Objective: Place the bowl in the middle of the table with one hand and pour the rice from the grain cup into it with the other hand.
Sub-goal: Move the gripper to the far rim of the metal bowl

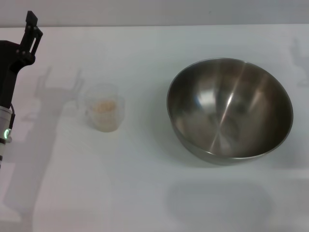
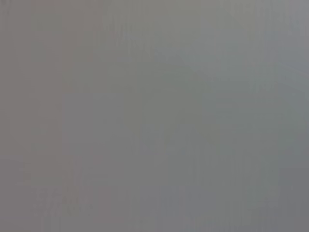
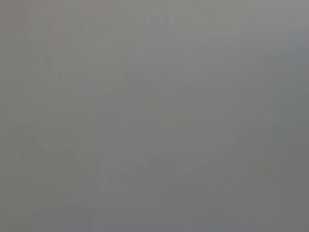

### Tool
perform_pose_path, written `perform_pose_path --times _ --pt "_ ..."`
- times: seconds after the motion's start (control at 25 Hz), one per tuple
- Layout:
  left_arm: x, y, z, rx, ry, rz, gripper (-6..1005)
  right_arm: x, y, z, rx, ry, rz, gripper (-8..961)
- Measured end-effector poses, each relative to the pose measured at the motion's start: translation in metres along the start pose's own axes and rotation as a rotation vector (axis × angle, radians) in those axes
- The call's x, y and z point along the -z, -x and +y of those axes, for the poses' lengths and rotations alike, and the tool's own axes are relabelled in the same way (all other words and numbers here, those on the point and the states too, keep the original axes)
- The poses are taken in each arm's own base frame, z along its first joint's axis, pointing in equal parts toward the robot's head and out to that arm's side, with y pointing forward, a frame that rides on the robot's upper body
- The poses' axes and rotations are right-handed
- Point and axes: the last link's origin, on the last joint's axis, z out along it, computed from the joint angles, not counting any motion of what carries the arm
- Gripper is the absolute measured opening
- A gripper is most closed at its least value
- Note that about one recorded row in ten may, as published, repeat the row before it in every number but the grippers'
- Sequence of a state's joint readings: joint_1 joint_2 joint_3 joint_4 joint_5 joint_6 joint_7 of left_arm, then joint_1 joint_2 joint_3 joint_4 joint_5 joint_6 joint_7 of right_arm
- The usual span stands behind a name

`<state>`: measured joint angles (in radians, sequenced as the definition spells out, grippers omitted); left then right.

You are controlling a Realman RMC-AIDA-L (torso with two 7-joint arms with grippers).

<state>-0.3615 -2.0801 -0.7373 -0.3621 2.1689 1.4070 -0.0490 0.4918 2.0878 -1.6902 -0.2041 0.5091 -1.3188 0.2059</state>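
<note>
Right now your left pincer sits at the far left edge of the head view, raised above the tabletop and well apart from everything on it. Its dark fingers point up and away, and from this angle you cannot tell whether they are spread or closed; nothing is held in them. Your right pincer does not appear in the head view at all.

On the tabletop, the grain cup stands upright on your left side, clear and slightly frosted, with its handle turned toward the left arm. You can see the rice inside it as a pale beige patch; none of it lies on the tabletop. The arm's shadow falls across the surface just beside the cup and behind it.

The bowl rests on your right side, well apart from the cup, with a bare strip of white tabletop between them. It sits level, and you look into its shiny brushed inside, which holds no grains.

Both wrist views give you only a flat grey field, with no object or finger to make out in either.
</note>
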Motion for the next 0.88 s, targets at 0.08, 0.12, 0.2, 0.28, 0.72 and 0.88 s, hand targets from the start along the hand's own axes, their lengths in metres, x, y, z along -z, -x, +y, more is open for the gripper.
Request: perform_pose_path --times 0.08,0.12,0.2,0.28,0.72,0.88 --pt "0.0012 0.0003 -0.0010 0.000 -0.006 -0.002 829 -0.0020 0.0002 0.0019 0.000 0.007 -0.001 699" --pt "0.0012 0.0003 -0.0010 0.000 -0.006 -0.002 829 -0.0020 0.0002 0.0019 0.000 0.007 -0.001 697" --pt "0.0019 0.0007 -0.0015 0.000 -0.007 -0.005 829 -0.0031 0.0006 0.0023 0.001 0.010 -0.002 694" --pt "0.0024 0.0008 -0.0018 0.000 -0.009 -0.006 829 -0.0042 0.0015 0.0029 0.001 0.014 -0.007 691" --pt "0.0026 0.0002 -0.0020 0.000 -0.010 -0.001 828 -0.0058 0.0033 0.0036 0.002 0.018 -0.017 674" --pt "0.0031 -0.0001 -0.0023 0.000 -0.011 0.001 828 -0.0059 0.0056 0.0043 0.070 0.021 -0.033 668"
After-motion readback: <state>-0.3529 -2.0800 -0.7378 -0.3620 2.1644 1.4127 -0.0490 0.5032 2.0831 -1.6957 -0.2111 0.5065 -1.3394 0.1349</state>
